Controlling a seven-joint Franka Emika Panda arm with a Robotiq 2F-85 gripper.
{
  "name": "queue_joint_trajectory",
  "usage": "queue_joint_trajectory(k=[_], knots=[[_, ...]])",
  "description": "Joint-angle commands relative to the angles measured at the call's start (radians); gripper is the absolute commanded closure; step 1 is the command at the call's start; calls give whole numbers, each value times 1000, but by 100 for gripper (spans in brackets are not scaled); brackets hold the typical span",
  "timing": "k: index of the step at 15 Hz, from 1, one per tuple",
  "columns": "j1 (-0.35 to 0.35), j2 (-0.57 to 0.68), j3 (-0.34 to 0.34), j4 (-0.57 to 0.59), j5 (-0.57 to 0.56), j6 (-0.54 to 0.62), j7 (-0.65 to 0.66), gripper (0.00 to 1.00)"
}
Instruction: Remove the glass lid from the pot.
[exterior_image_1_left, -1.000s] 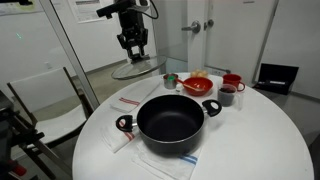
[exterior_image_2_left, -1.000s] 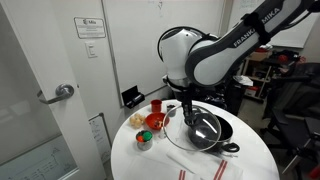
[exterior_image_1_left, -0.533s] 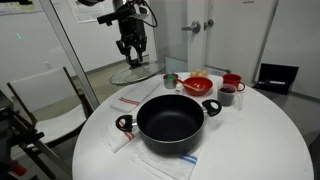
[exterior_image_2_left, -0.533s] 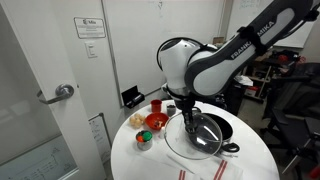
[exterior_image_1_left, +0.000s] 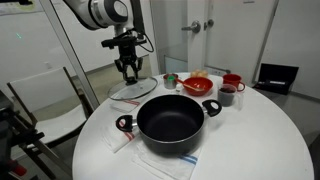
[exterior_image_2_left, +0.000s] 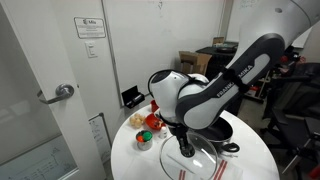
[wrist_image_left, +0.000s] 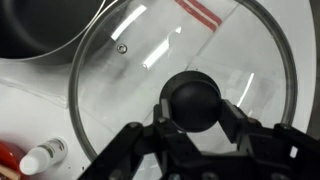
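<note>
Exterior view, pot: I see the pot (exterior_image_1_left: 170, 120) standing uncovered at the middle of the white worktop (exterior_image_1_left: 265, 140).
Exterior view, glass lid: the glass lid (exterior_image_1_left: 133, 91) is off the pot, at its 10 o'clock, tilted and low over the worktop; I cannot tell whether it touches.
Exterior view, gripper: the gripper (exterior_image_1_left: 128, 72) hangs over the lid's middle.
Exterior view, arm: my arm hides part of the pot (exterior_image_2_left: 228, 130); the lid (exterior_image_2_left: 205, 160) shows at the pot's 7 o'clock.
Wrist view, fingers: the fingers (wrist_image_left: 238, 125) are clamped on the lid's dark knob (wrist_image_left: 193, 98), one on each side.
Wrist view, pot: its dark rim (wrist_image_left: 40, 30) lies at the lid's 10 o'clock.
</note>
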Motion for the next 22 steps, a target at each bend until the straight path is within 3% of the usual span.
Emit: queue_joint_trajectory(k=[1, 12, 13, 15, 18, 22], knots=[[-6, 119, 7, 155, 8, -37, -51, 75], [-12, 355, 34, 392, 32, -42, -132, 75], [-13, 362, 35, 402, 35, -43, -134, 25], [-15, 356, 32, 399, 36, -36, -132, 19], [-17, 314, 35, 349, 20, 1, -115, 0], [-6, 244, 35, 260, 7, 45, -100, 0]])
